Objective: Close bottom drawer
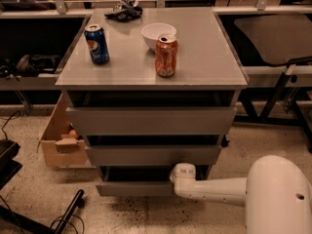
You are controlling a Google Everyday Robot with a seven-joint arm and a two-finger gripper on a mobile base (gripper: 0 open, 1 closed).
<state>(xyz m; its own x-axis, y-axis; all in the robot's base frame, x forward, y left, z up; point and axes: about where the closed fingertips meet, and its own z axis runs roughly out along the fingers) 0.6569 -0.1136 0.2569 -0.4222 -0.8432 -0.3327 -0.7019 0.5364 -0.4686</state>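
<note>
The bottom drawer point(134, 188) is the lowest, narrowest grey drawer of the cabinet. It stands a little way out, with a dark gap above its slim front panel. My white arm reaches in from the lower right. My gripper point(181, 172) is at the right end of the drawer's front, against the top of the panel. Its fingers are hidden behind the white wrist.
The middle drawer point(153, 155) and top drawer point(151, 121) also stand slightly out. On the cabinet top point(209, 57) are a blue can point(96, 44), an orange can point(166, 55), a white bowl point(157, 34) and a dark object point(124, 11). A cardboard box point(58, 140) sits left.
</note>
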